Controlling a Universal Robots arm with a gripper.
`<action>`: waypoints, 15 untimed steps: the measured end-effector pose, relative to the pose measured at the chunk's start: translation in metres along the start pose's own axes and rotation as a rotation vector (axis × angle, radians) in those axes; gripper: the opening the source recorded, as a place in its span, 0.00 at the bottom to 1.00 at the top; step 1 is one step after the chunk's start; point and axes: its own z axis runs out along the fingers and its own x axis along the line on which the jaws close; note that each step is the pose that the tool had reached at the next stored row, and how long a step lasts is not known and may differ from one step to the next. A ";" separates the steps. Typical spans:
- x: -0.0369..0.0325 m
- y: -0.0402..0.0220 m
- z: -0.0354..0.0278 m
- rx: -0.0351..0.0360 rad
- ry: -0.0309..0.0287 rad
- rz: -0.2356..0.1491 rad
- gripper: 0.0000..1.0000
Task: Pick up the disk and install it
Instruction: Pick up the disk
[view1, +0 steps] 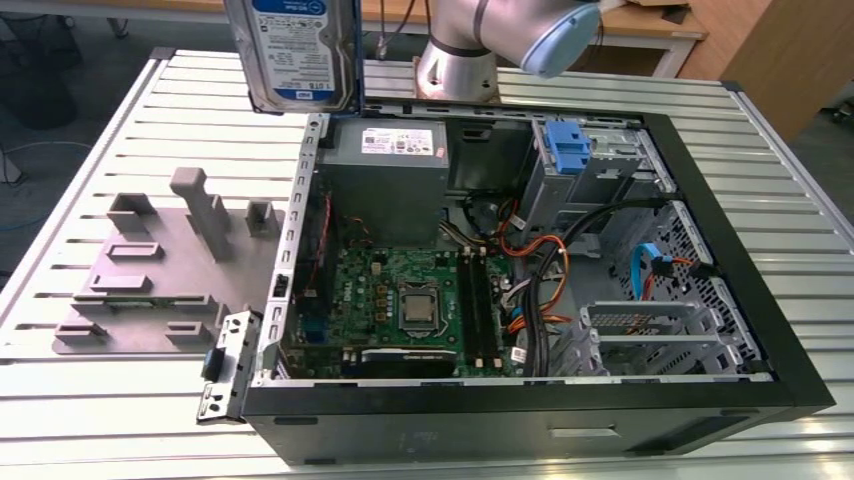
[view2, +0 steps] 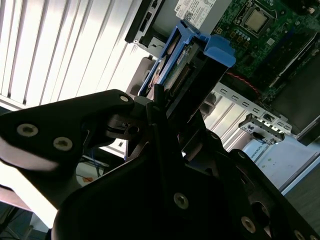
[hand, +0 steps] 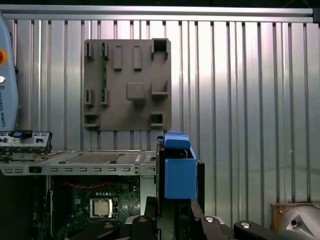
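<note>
The disk (view1: 296, 50) hangs upright in the air, clear of the table (view1: 107, 400). Its blue-and-white label faces the exterior view, but the print is too small to make out. In both wrist views the black fingers (view2: 200, 125) (hand: 200, 200) are clamped on one end of the disk (view2: 182, 75) (hand: 179, 175), with its blue side rails standing out beyond them.

In the exterior view the disk sits over the far corner of the open computer case (view1: 721, 400), just to the exterior view's left of the robot arm (view1: 494, 35). Below it, inside the case, lies the grey power supply box (view1: 387, 165) with a white label.

Nearer the camera is the green motherboard (view1: 400, 300) with its bare processor in the socket (view1: 418, 305). A blue plastic bracket (view1: 567, 150) stands in the drive cage at the case's far side. Orange, black and blue cables (view1: 561, 260) run across the middle of the case between the board and the cages.

On the exterior view's left a grey fixture plate (view1: 147, 290) with raised holders lies flat on the slatted table, beside the case.
</note>
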 end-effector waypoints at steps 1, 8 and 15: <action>0.0000 -0.0012 0.0000 0.0000 0.0000 0.000 0.35; -0.0003 -0.0112 0.0002 0.0000 0.0000 0.000 0.35; -0.0008 -0.0281 0.0006 0.0000 0.0000 0.000 0.35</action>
